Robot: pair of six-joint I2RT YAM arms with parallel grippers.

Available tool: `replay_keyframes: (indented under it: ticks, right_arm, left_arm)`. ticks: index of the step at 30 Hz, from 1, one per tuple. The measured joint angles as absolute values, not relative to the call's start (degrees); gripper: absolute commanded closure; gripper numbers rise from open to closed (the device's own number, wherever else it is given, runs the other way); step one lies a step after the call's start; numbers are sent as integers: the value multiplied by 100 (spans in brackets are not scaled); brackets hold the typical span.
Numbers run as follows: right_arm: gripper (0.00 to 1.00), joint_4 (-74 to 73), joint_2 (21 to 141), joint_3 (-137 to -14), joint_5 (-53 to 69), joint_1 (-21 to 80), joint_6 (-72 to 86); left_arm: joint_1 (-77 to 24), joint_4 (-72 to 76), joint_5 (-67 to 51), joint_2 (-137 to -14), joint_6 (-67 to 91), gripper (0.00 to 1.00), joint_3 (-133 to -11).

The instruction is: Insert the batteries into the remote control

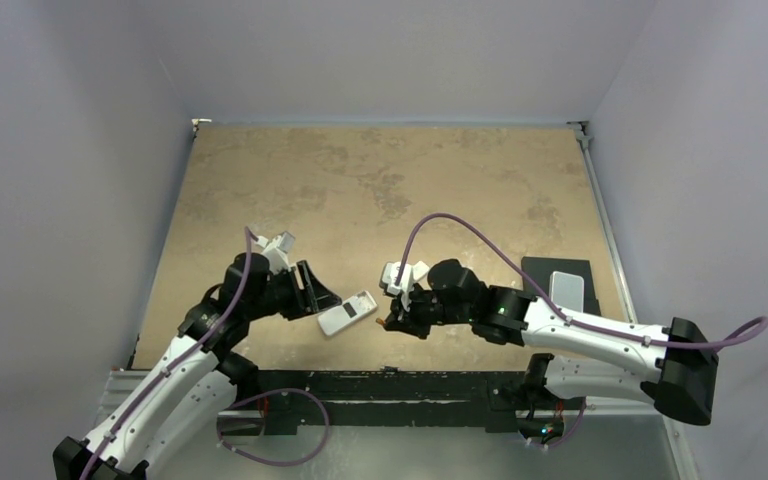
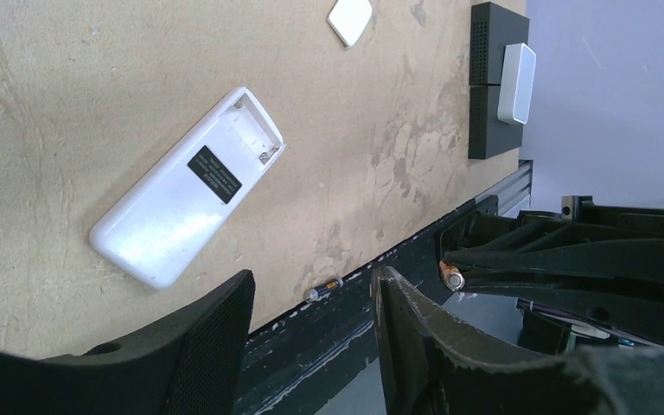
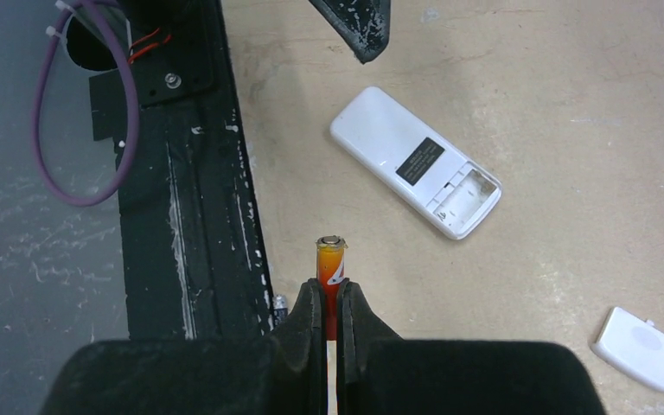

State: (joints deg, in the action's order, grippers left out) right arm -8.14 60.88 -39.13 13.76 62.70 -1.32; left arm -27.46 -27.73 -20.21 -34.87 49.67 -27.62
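Between the jaws of the right gripper (image 3: 330, 292), one battery (image 3: 330, 259) sits clamped, tip out. To its left, the remote (image 3: 413, 162) lies back-up, bay open and empty: nothing loaded yet. Second battery (image 2: 322, 290) lies loose at the table's near edge, right of the left gripper (image 2: 314, 281), jaws apart, empty. Tan mottled table (image 1: 410, 180); pale walls (image 1: 360, 50).

Saw remote control (image 1: 347, 313) by tabletop's near edge, about mid-span; battery (image 2: 322, 290) right at that edge; cover piece (image 3: 640, 347) right of it; block (image 1: 566, 290) on box (image 1: 538, 280) by right edge.
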Motion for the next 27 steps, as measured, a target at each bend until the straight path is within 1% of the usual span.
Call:
replay_keyframes:
  ticks: [6, 16, 27]
  right_arm:
    - [100, -902, 6145, -3968, 1431, 6289, -154]
    - [100, -1234, 7269, -4775, 1039, 6300, 276]
    - [100, -1369, 7802, -5089, 670, 6300, 945]
  left_arm:
    - [-2746, -2707, -2008, -3651, 4864, 49, -2766]
    - [-2746, -2386, -1275, -3999, 4727, 50, -2766]
    - [-2746, -1507, -941, -4984, 4543, 54, -2617]
